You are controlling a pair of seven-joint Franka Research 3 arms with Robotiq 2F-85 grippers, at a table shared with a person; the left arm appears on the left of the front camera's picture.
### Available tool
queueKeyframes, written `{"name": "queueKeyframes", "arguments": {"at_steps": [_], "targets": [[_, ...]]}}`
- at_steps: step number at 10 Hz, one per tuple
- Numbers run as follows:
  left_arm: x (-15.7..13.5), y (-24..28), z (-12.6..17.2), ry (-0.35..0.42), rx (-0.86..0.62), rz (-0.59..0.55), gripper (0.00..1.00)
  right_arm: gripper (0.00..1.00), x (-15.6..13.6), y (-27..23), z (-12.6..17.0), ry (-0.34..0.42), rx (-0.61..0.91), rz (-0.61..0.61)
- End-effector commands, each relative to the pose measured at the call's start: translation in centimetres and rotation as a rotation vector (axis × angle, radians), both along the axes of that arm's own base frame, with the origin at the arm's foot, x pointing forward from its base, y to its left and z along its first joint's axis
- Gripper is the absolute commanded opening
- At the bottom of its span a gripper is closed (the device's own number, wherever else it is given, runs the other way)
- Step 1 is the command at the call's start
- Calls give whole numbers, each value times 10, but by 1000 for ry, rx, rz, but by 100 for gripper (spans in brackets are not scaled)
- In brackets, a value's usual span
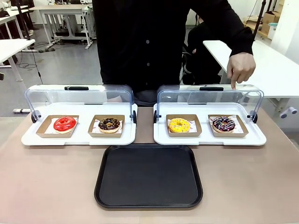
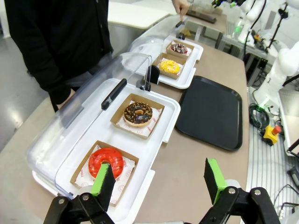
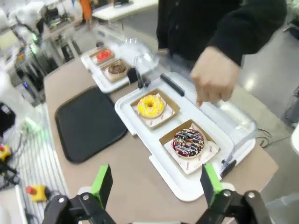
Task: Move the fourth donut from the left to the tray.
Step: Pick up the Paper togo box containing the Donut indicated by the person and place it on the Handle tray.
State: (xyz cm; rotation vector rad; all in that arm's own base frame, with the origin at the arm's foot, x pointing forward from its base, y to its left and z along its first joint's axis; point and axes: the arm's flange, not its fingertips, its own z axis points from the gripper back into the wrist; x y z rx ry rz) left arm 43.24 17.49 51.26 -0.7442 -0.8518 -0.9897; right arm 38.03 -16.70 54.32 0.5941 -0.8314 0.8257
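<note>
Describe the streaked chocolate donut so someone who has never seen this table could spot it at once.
Behind the black tray, take the white lidded tray on the robot's right. The streaked donut sits in its outer cardboard holder, farthest right. Chocolate icing with pink, purple and white streaks sets it apart from the yellow donut beside it.

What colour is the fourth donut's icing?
The donut is chocolate brown, streaked pink and white; clearest in right wrist view.

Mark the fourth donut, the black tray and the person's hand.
fourth donut [image 1: 217, 124], front view, chocolate icing left of the hole.
tray [image 1: 148, 177], front view, bare black floor.
person's hand [image 1: 240, 69], front view, back of the hand.
</note>
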Motion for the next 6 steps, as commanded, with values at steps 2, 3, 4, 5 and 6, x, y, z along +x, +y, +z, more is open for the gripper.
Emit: {"name": "queueKeyframes", "arguments": {"at_steps": [2,3,4,5,6], "targets": [[-2,0,1,6,-2,-8,100,100,-10,58,-20,-61,-301,117],[-2,0,1,6,-2,-8,100,100,-2,76,-33,-67,-407,185],[-2,0,1,6,-2,-8,100,100,10,89,-46,-54,-464,225],[-2,0,1,6,-2,-8,100,100,22,100,-59,-61,-528,242],[-2,0,1,6,-2,-8,100,100,30,111,-74,-65,-583,261]]}}
